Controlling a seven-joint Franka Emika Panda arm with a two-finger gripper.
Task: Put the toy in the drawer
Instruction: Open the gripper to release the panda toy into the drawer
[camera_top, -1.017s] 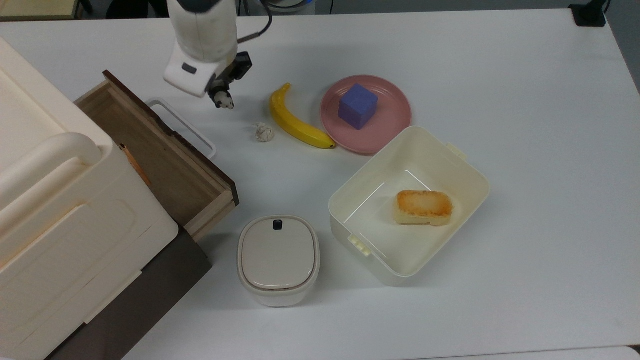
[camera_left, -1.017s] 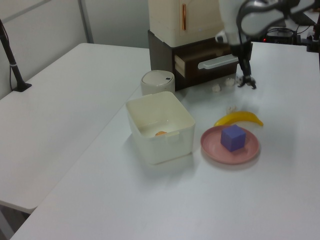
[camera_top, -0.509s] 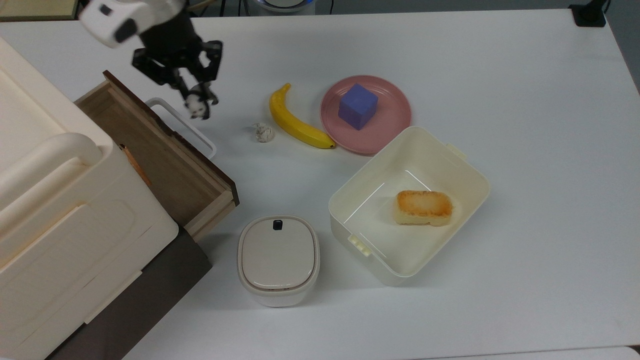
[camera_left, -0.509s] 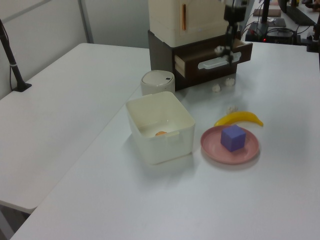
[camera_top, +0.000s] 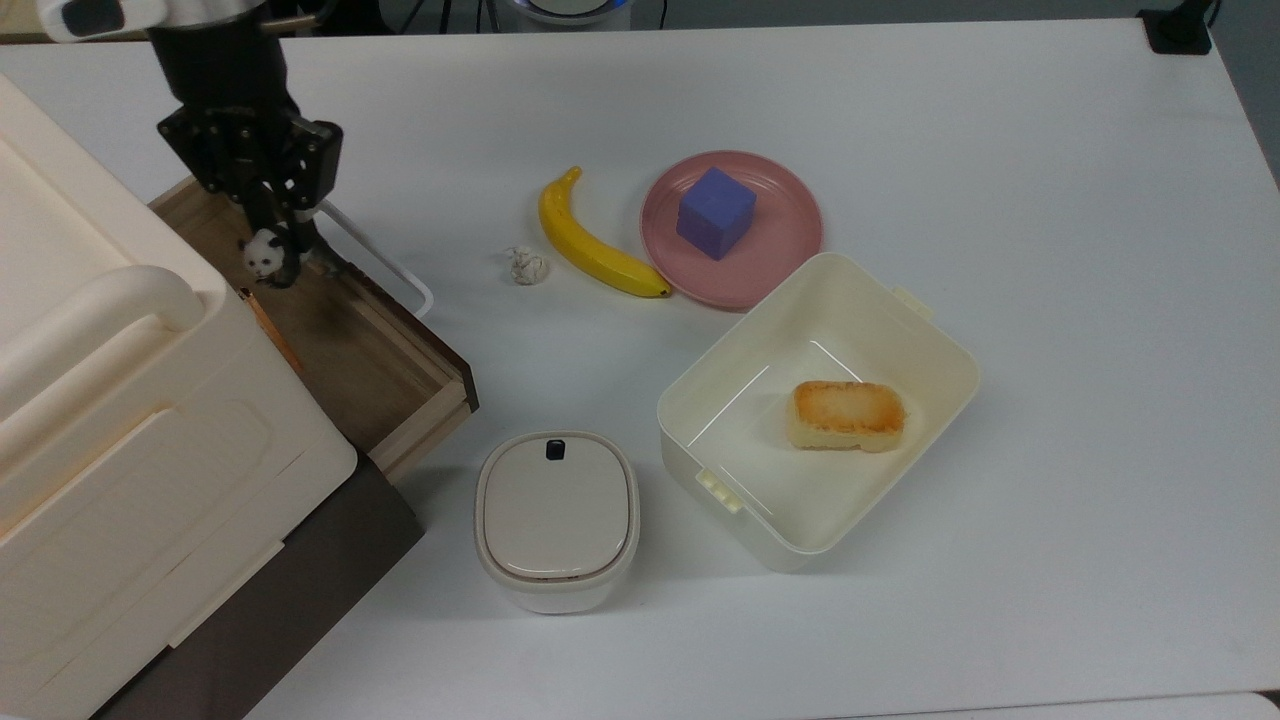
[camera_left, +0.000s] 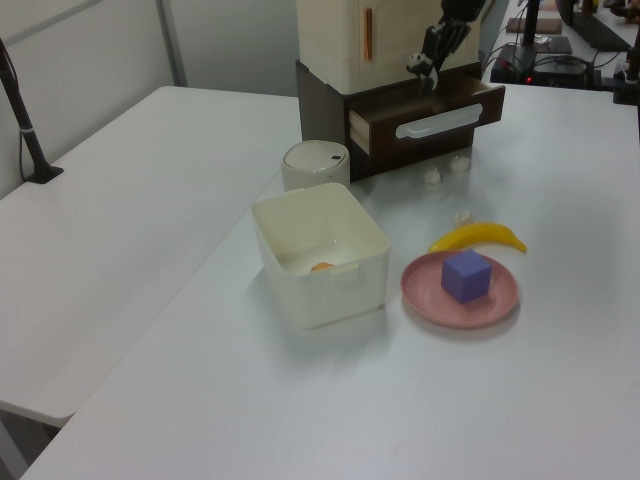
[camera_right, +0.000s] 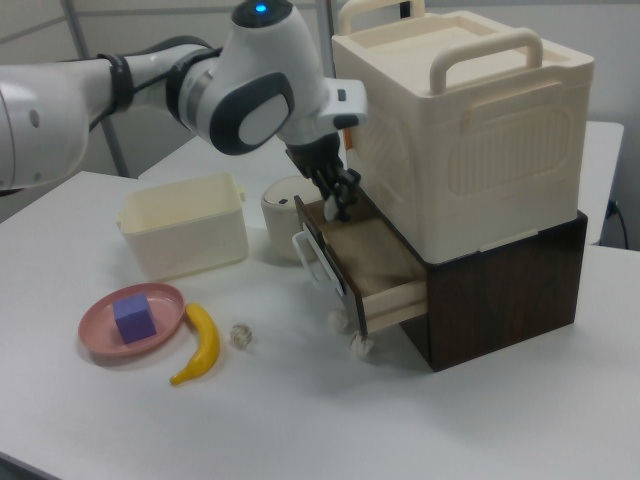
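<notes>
The pincer (camera_top: 268, 255) is closed on the toy (camera_top: 264, 254), a little black-and-white panda. It holds the panda up over the open drawer (camera_top: 345, 335), near the end at the top view's upper left. The panda is not touching the wood floor inside. In the left view, the panda (camera_left: 415, 63) hangs above the drawer (camera_left: 430, 105), just behind its dark front and white handle (camera_left: 437, 123). The drawer sticks out from a brown cabinet (camera_right: 500, 295) with a big cream box (camera_right: 470, 120) on top. On the white tabletop (camera_top: 1000, 200) lie a banana (camera_top: 590, 245), a small whitish wad (camera_top: 526, 265), and a purple cube (camera_top: 715, 212) on a pink plate (camera_top: 790, 235). A cream tub (camera_top: 880, 330) holds a piece of bread (camera_top: 848, 414).
</notes>
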